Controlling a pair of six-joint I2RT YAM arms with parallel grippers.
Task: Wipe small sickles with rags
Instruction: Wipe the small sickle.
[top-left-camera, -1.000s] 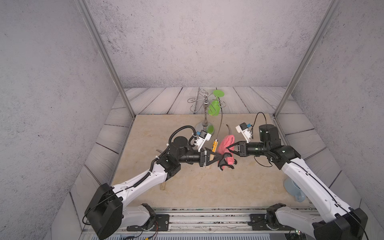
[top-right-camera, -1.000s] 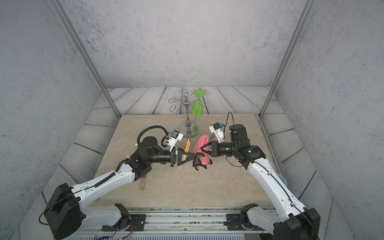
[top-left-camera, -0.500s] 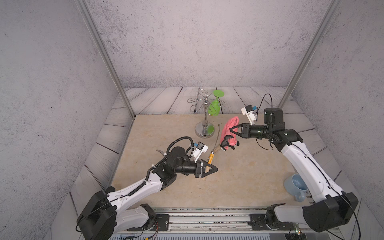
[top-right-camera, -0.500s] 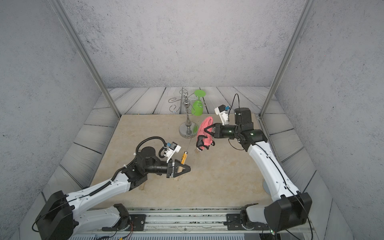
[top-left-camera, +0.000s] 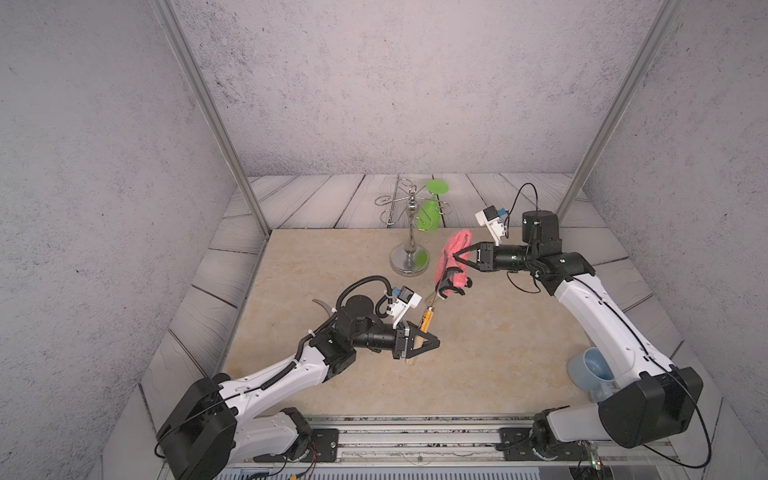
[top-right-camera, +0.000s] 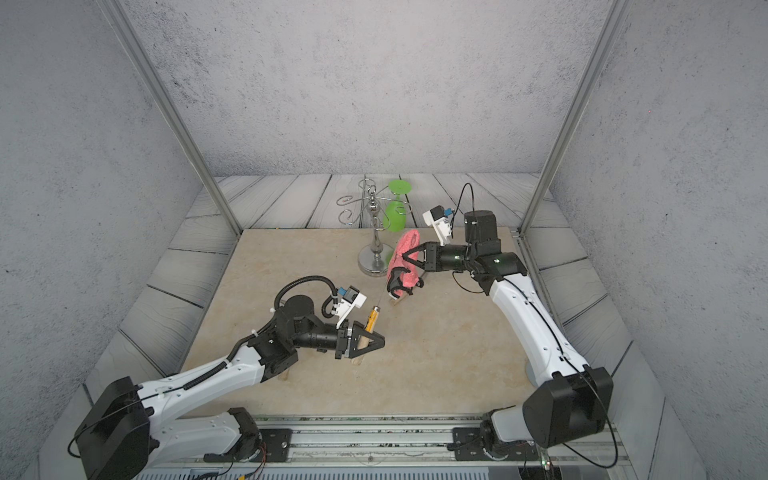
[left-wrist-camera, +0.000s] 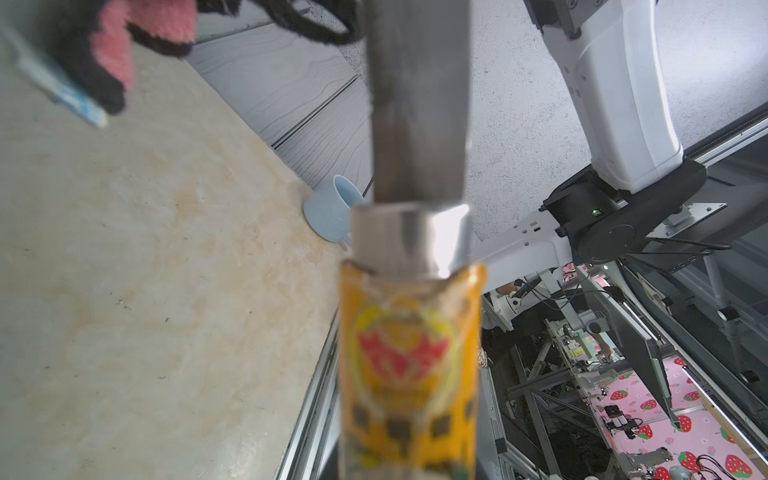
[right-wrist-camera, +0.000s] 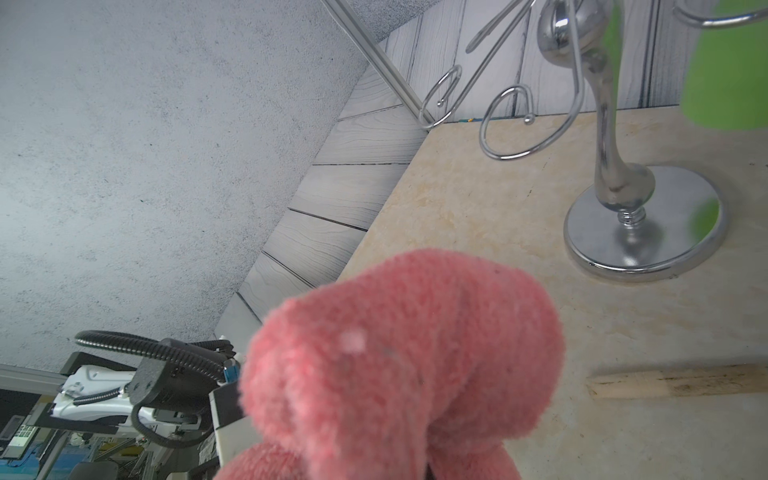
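Observation:
My left gripper (top-left-camera: 435, 343) is shut on the pale handle of a small sickle (top-left-camera: 427, 319) with a yellow-black label, near the front middle. In the left wrist view its label and grey blade (left-wrist-camera: 415, 104) fill the centre. The thin blade rises toward the pink rag (top-left-camera: 451, 253), which hangs from my shut right gripper (top-left-camera: 455, 254) with its black strap (top-left-camera: 451, 287) at the bottom. Whether blade and rag touch is unclear. A second sickle's blade (top-left-camera: 322, 306) shows behind my left arm. Another wooden handle (right-wrist-camera: 673, 382) lies on the table below the rag.
A chrome wire-armed stand (top-left-camera: 409, 253) stands at the back middle with a green goblet (top-left-camera: 430, 212) hanging on it, close behind the rag. A pale blue mug (top-left-camera: 590, 372) lies at the table's right front edge beside my right arm.
Over the last second the grippers drew apart: the left pulled the sickle toward the front, the right carried the rag up and back toward the stand. Both have barely moved in the last half second.

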